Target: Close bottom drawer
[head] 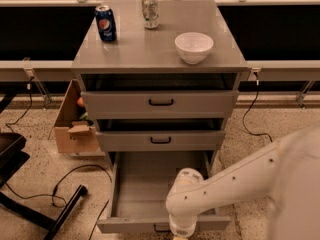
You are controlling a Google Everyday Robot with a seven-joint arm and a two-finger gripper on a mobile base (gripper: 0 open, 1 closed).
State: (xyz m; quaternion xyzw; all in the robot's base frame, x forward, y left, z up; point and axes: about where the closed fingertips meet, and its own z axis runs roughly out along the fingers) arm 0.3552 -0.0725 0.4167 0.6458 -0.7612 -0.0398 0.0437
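**Bottom Drawer Stands Open Beneath Robot Arm**

The bottom drawer (142,186) is seen pulled well out of the grey cabinet (150,59) at the lower centre of the frame. Its plain grey tray is laid bare, and its slim flat front is set close to the bottom edge. A small black handle (159,229) is glimpsed on that front, partly hidden by the white arm (225,184), which is stretched in from the lower right across the drawer's right front part. The gripper (179,235) is cut off by the bottom edge, just at the drawer front and right of the handle. It is open, but whether it is touching the front cannot be told. The middle drawer (160,140) and top drawer (161,103) are shown above. A white bowl (194,47), a blue can (106,23) and a silver can (149,11) are set on the cabinet top.
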